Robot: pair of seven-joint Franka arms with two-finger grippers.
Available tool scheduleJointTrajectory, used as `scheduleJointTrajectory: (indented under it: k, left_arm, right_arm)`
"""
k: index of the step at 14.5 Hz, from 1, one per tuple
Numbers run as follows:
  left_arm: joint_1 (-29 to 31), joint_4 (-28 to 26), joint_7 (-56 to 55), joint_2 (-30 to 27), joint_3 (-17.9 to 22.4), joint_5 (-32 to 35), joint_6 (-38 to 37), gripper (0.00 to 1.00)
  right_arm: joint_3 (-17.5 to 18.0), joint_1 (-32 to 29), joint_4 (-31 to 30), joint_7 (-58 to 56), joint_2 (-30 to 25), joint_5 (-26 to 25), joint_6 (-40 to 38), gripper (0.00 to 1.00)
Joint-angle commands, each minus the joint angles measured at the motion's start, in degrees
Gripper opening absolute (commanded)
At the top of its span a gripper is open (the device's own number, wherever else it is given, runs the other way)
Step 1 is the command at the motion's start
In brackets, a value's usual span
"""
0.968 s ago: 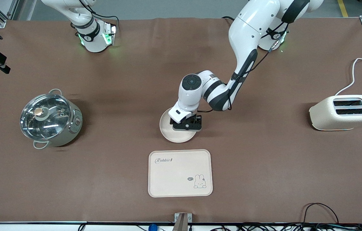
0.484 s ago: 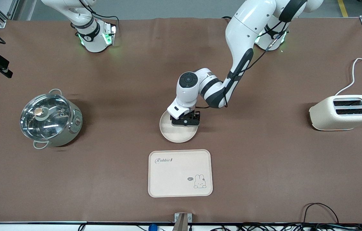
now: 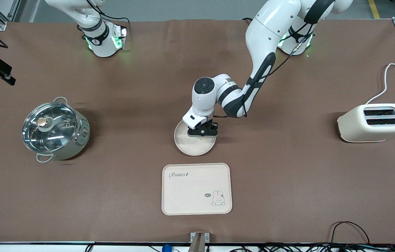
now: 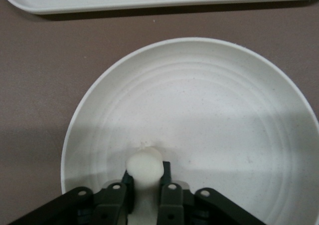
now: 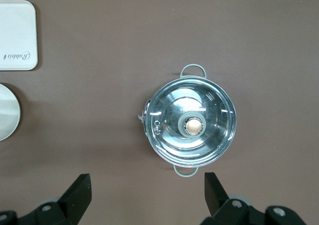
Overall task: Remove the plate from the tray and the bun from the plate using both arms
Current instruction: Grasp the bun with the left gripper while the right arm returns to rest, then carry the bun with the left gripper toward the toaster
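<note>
- The bun [image 4: 144,166] sits low inside the plate [image 4: 209,115], near the middle, a little off centre, and the left hand [image 4: 145,185] has its two fingers [image 4: 168,186] pressed against it on either side, so the grip is on the bun.
- The plate rests flat on the bench [image 3: 288,175], already off the tray [image 3: 196,189]; the tray lies just nearer the front camera, with a bare strip of bench between the two.
- In my judgement the step in hand is lifting the bun out. A straight rise should serve best, so the bun clears the raised rim without dragging the plate along.
- The bun looks soft, and the fingers hold it low down. A gentle squeeze is probably enough; a harder one could flatten it or let it squirt out.
- The fingertips stand very near the plate floor, so I would watch that the plate does not tip as the hand goes up.
- A put-down spot on open bench, apart from both plate and tray, would finish the task cleanly.
- The right hand [image 5: 147,197] waits high over the bench near the lidded pot [image 5: 190,124], at the right arm's end, its fingers spread wide and holding nothing.
- A toaster [image 3: 374,122] stands at the left arm's end, well clear of the work.
</note>
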Motion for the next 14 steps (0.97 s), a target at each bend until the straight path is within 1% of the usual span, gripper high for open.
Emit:
scheduleJointTrajectory:
  k: [1,2,3,4,6,9,11,14]
  left_arm:
    - [1.15,-0.69,1.37,-5.06,0.22,1.36,-6.18,0.05]
    - [2.73,-1.13,4.44,-8.04,0.05,1.01,-9.35,0.04]
    - [5.53,-2.09,8.82,-11.64,-0.65,0.14,-12.51,0.04]
    - [8.77,-2.97,13.04,-14.29,-2.22,-2.13,-14.81,0.03]
    - [18.07,-3.5,25.14,-17.46,-5.82,-6.88,-18.41,0.03]
    - [31.08,-4.9,38.79,-17.65,-10.48,-7.78,-19.75,0.04]
    - [37.61,-6.74,42.6,-15.38,-13.21,-7.78,-18.88,0.04]
    - [39.91,-9.39,42.96,-12.21,-13.4,-7.78,-15.02,0.03]
  right_arm:
    - [-0.01,0.28,0.75,-0.5,0.02,-0.49,-0.66,1.0]
    - [-0.01,0.28,0.75,-0.5,0.02,-0.49,-0.75,1.0]
    - [-0.01,0.28,0.75,-0.5,0.02,-0.49,-0.84,1.0]
    - [-0.01,0.2,0.75,-0.5,0.02,-0.49,-0.84,1.0]
    - [-0.01,0.19,0.75,-0.5,0.02,-0.49,-0.67,1.0]
    - [-0.01,0.11,0.75,-0.59,0.11,-0.49,-0.32,1.0]
    - [-0.1,0.02,0.75,-0.59,0.19,-0.49,-0.31,1.0]
    - [-0.1,0.11,0.58,-0.59,0.02,-0.49,-0.84,1.0]
